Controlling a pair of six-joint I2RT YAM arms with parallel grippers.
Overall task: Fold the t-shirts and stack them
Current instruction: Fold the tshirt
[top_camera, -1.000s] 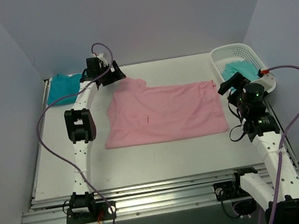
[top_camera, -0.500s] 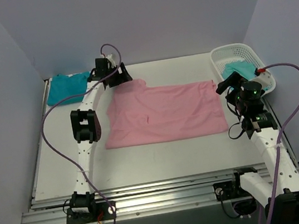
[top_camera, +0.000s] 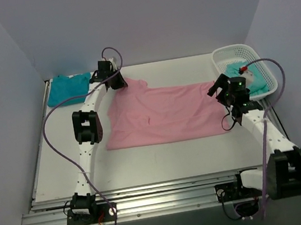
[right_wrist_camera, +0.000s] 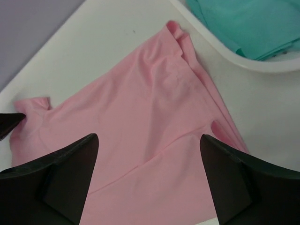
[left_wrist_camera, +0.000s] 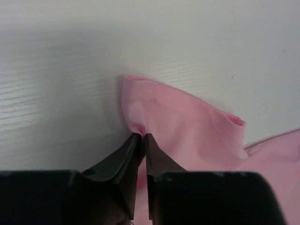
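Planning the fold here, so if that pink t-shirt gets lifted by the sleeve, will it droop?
Likely floppy: the pink t-shirt puckers where the left gripper pinches its sleeve. Probably light, being thin cloth lying flat. It may bunch when dragged.

Each plain, the light pink t-shirt (top_camera: pixel 165 115), the deep teal t-shirt (top_camera: pixel 67 88) and the paler mint-teal t-shirt (top_camera: pixel 261 86) showed against a white table (top_camera: pixel 162 156), a white mesh basket (top_camera: pixel 232 53) of gridded holes, white arms (top_camera: pixel 84 153) with black joints and pale lavender walls (top_camera: pixel 142 17).
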